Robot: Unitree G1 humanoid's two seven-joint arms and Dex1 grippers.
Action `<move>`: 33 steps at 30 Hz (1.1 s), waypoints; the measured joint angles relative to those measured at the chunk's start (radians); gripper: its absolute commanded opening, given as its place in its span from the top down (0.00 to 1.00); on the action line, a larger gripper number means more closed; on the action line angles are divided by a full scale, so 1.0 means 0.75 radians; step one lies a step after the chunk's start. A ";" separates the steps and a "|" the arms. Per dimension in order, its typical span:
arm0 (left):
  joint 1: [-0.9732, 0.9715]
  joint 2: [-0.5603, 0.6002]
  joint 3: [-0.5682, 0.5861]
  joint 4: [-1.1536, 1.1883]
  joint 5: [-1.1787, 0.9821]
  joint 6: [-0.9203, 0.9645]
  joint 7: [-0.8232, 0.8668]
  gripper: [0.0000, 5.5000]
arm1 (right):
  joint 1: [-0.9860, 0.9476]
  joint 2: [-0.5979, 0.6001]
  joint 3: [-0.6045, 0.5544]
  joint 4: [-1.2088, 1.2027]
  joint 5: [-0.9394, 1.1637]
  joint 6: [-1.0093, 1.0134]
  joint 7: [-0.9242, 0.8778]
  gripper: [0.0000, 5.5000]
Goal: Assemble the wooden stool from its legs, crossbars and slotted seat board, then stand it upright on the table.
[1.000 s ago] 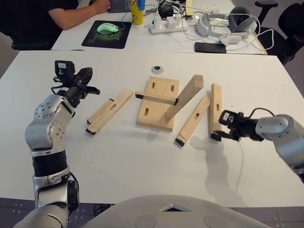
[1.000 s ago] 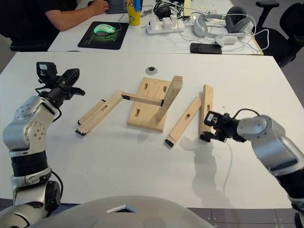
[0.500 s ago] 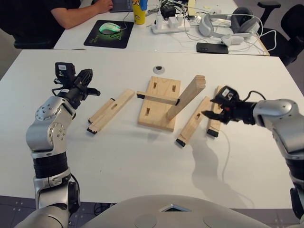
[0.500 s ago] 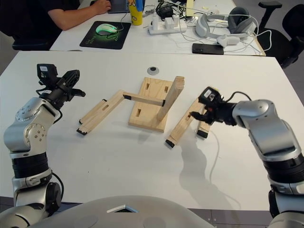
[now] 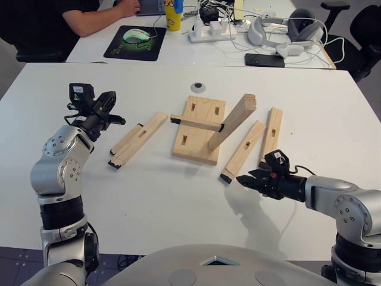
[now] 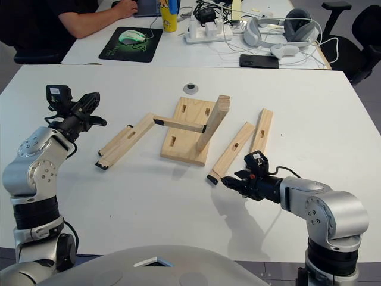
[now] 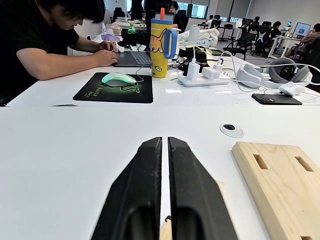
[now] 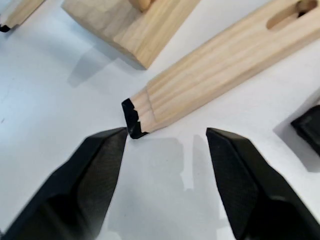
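Two loose legs (image 5: 245, 149) lie right of one seat board (image 5: 204, 104); lower right, the right pincer (image 5: 243, 180) gapes empty, while the left pincer (image 7: 165, 141) is pinched closed, empty.

Seat board (image 5: 198, 129) lies between left legs (image 5: 137, 139) and right legs (image 5: 255, 145).

The white worktop (image 5: 149, 196) is lit brightly and evenly from overhead. Soft shadows are cast toward the near side beneath the right end effector (image 5: 243, 177) and along the near edge of the seat board (image 5: 199, 128). Faint reflections are seen on the far desk (image 7: 200, 93).
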 measured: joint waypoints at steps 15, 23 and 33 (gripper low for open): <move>-0.052 0.001 -0.049 0.008 -0.011 0.040 -0.024 0.96 | 0.094 0.198 0.035 -0.030 0.404 0.000 -0.597 0.47; -0.057 0.006 -0.070 0.026 -0.011 0.048 -0.046 0.96 | 0.082 0.076 0.145 -0.057 0.373 0.000 -0.703 0.47; -0.083 0.023 -0.072 0.062 -0.010 0.048 -0.062 0.96 | 0.090 0.186 0.174 -0.071 0.341 -0.003 -0.745 0.47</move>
